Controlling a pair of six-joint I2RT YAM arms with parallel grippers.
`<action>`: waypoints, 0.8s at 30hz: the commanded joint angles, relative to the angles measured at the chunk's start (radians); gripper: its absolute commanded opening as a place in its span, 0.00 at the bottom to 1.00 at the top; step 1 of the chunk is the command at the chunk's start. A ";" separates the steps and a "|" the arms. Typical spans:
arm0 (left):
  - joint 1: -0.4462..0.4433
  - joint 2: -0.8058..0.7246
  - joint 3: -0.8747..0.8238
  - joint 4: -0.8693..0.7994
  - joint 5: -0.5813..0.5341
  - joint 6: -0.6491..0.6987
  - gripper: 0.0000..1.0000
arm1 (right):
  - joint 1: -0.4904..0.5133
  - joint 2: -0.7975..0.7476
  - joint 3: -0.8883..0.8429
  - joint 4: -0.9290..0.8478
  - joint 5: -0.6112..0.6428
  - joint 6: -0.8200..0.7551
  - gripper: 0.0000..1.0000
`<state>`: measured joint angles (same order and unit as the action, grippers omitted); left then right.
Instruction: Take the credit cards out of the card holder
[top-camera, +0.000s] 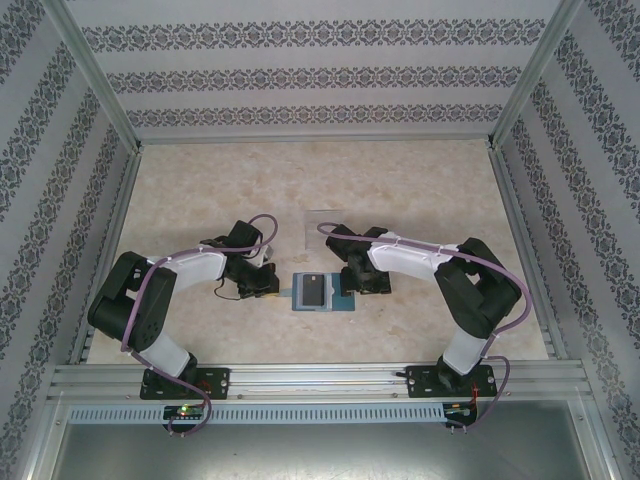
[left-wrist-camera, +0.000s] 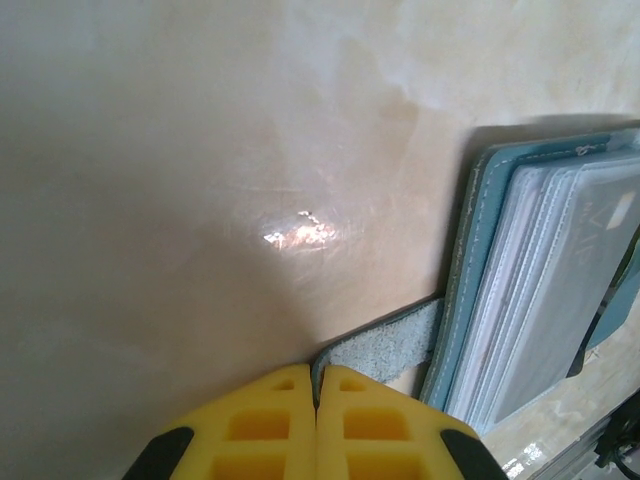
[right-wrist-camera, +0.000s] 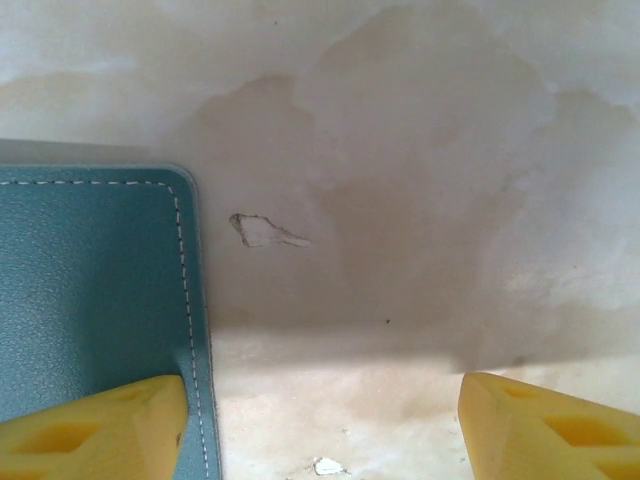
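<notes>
Since a card tugged loose would drag the whole wallet along, the two arms look set to steady the small flat teal-blue folding card holder (top-camera: 322, 293) from either side. It lies open on the pale marbled surface (top-camera: 200, 190) just ahead of the arm bases, between the two sets of fingers.

The left gripper (left-wrist-camera: 317, 375) has its yellow fingers (left-wrist-camera: 260, 420) pressed together. They appear to nip the end of the holder's small blue-grey side tab (left-wrist-camera: 385, 345), I'd guess as an anchor.

The right gripper (right-wrist-camera: 320, 430) has its fingers spread wide with nothing between them. One sits over the stitched teal corner of the cover and the other over bare surface, as if lining up to press that flap down. Whether it touches the cover I can't tell.

The credit cards (top-camera: 314, 291) are tucked in the holder, none out yet. From above a dark one shows on top, and the left wrist view shows pale grey edges stacked.

Beyond the holder, a clear square sheet (top-camera: 315, 222) lies flat, apart from it.
</notes>
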<state>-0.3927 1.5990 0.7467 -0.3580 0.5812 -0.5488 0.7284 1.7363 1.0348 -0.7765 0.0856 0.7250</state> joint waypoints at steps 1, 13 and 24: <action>-0.033 0.009 -0.024 -0.077 -0.015 0.030 0.08 | -0.008 -0.015 -0.017 -0.026 0.029 -0.025 0.72; -0.033 -0.126 0.090 -0.211 -0.160 0.016 0.23 | -0.004 -0.105 0.049 -0.099 0.008 -0.051 0.72; -0.090 -0.167 0.251 -0.362 -0.242 0.038 0.23 | 0.001 -0.183 0.132 -0.136 -0.036 -0.069 0.72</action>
<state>-0.4553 1.4338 0.9638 -0.6426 0.3595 -0.5270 0.7288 1.5780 1.1324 -0.8757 0.0696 0.6731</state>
